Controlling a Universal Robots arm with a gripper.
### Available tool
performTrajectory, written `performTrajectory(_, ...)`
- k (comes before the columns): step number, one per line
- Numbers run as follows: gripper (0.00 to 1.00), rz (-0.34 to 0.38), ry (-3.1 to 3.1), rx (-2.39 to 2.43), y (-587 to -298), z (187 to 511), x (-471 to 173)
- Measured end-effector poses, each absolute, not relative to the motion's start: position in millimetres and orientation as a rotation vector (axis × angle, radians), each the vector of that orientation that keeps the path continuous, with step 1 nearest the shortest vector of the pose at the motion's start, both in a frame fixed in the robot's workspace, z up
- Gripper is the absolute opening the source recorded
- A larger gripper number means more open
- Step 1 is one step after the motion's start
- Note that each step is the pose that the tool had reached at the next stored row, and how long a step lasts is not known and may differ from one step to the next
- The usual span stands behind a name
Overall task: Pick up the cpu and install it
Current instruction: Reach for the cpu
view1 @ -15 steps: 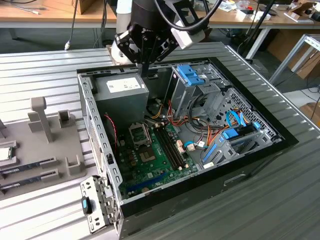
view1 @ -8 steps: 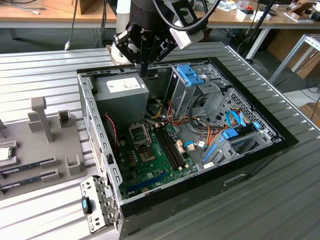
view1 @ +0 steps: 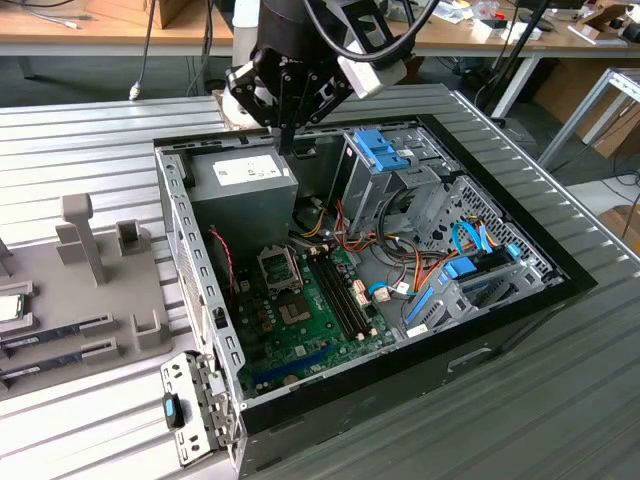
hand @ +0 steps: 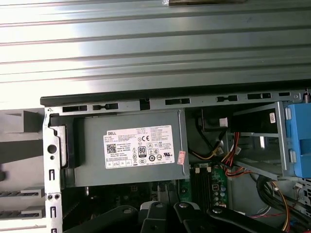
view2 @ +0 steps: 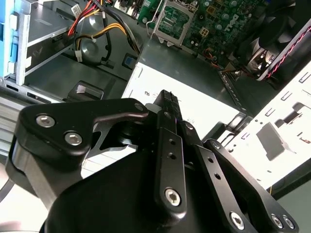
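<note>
One cpu [view1: 8, 307] lies at the exterior view's far left edge, on the grey tray [view1: 60, 295], just above the memory sticks [view1: 55, 329] and well apart from your claw [view1: 286, 142]. Further right you meet the open case [view1: 181, 240] on the ribbed tabletop [view1: 80, 150]. Your claw hangs over the case's rear, just above the power supply [view1: 245, 190], fingers closed together and holding nothing. Right of that stands the blue drive cage [view1: 385, 150].

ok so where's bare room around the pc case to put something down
Bare ribbed table runs along the black wall of the case at the exterior view's lower right, and beyond the tray at its upper left. Crowded: cables between drive cage and motherboard, the tray holding the cpu, and the power supply under the gripper.
</note>
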State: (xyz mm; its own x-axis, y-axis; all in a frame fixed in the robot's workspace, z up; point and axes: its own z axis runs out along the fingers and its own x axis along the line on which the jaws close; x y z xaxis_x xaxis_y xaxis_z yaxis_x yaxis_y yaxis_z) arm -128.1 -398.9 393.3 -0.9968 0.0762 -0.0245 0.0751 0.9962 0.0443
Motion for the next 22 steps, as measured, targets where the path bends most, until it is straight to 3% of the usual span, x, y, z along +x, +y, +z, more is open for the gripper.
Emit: performTrajectory(22, 0.11, 0.068, 3.112, 0.118, -398.9, 393.3, -134.7)
